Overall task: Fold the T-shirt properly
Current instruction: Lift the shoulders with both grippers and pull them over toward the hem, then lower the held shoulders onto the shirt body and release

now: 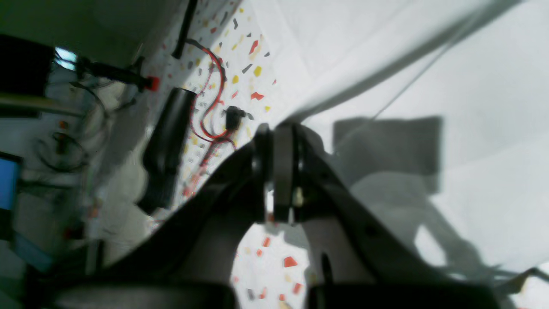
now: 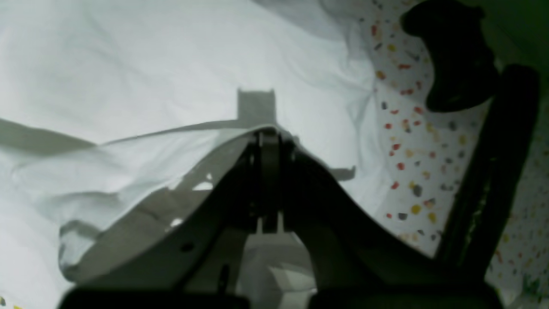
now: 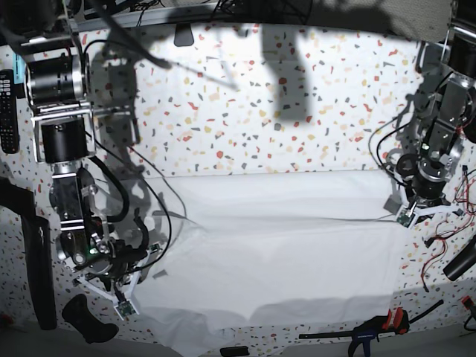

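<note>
1. At the far left of the base view, right gripper (image 3: 123, 299): clamped together on a raised edge of the T-shirt (image 3: 275, 253), cloth tented up to the tips in the right wrist view. Looks like a thin pinch only. Could slip out under a hard or fast pull, dropping that corner short and laying the fold crooked.
2. In the middle: T-shirt spread white and wrinkled over the speckled table (image 3: 245, 126), reaching from one gripper to the other, front hem lying close to the table's front edge. Could skew or bunch if lifted unevenly at the two ends. Might also slide off the front if dragged that way.
3. At the right, left gripper (image 3: 407, 216): closed together, apparently nipping a fabric edge at the very tips, though blurred in the left wrist view. Sits near red wires (image 3: 446, 236), with a black clamp (image 3: 372, 327) along the front. Could snag either on a wide swing, or lose so slight a hold midway.
</note>
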Controlling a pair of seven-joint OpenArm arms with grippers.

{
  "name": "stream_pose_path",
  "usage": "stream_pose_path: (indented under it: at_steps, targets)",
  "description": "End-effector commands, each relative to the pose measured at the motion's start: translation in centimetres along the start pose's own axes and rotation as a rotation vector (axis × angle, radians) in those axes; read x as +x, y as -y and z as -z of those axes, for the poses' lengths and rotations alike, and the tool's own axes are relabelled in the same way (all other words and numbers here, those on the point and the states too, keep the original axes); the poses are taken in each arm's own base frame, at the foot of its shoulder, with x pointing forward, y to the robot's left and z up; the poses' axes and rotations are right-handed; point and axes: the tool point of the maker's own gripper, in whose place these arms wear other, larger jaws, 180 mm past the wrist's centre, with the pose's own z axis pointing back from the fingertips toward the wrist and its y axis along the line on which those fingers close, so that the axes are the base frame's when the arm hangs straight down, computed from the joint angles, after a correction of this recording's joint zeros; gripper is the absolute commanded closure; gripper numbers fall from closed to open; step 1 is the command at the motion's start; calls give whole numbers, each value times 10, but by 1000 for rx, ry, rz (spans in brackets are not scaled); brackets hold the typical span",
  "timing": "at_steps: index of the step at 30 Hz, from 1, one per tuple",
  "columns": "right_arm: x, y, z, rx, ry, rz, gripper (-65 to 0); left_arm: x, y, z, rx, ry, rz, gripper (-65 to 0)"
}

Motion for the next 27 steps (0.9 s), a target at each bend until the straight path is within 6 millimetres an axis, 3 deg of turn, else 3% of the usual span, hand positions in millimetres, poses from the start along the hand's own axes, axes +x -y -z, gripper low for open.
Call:
stream_pose_path:
  at_steps: [1,5,11,12,15,17,21,24,27]
  targets:
    - [22,13,-4,-27,60,-1,0,12,-20,1,48,39,-7,0]
    - [18,12,-1,-23,51,5,0,13,-20,2,45,44,-20,0]
    - [38,23,-4,-90,155,-105,0,12,-20,1,44,43,-20,0]
    - [43,24,-5,-104,181,-134,-32,12,-20,1,44,43,-20,0]
    - [55,27,-8,-132,239,-199,-265,12,-20,1,45,43,-20,0]
    - [60,26,-9,-135,269,-214,-349,12,-20,1,44,42,-20,0]
    - [61,25,-9,-131,274,-209,-360,12,-20,1,44,42,-20,0]
    - [53,20,-7,-88,227,-112,-358,12,-20,1,44,42,-20,0]
    - [47,4,-10,13,156,-29,-358,12,-20,1,44,43,-20,0]
